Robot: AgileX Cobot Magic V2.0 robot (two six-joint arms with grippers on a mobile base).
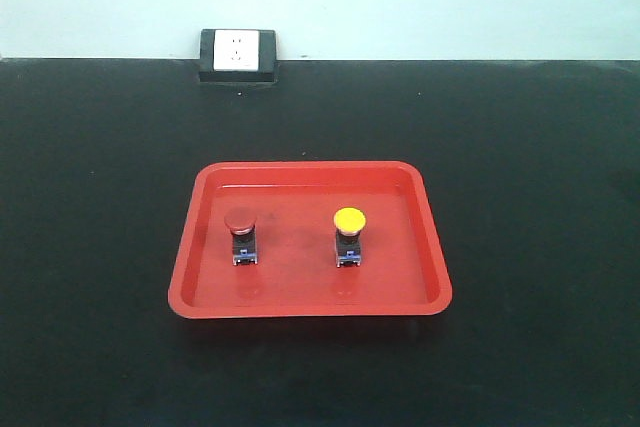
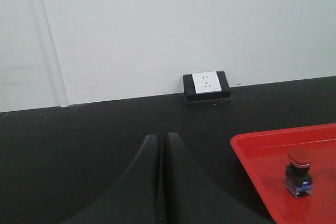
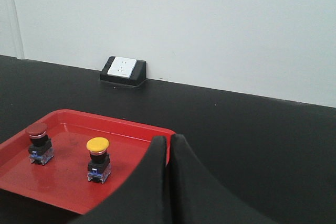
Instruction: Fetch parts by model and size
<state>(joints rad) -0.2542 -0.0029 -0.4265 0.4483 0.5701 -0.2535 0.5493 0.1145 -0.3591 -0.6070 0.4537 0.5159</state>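
Two push-button parts stand upright inside a red tray (image 1: 205,197): a red-capped one (image 1: 240,234) on the left and a yellow-capped one (image 1: 349,236) on the right, each on a dark base with blue terminals. The left wrist view shows the red-capped part (image 2: 298,172) in the tray's corner (image 2: 252,148), to the right of my left gripper (image 2: 159,137), which is shut and holds nothing. My right gripper (image 3: 168,139) is shut and empty too, its tips in front of the tray's right rim (image 3: 157,130), with the yellow part (image 3: 98,158) and red part (image 3: 39,142) to its left.
A white wall socket in a black housing (image 1: 238,54) sits at the back edge of the black table, against the pale wall. The black tabletop (image 1: 540,197) extends around the tray on all sides.
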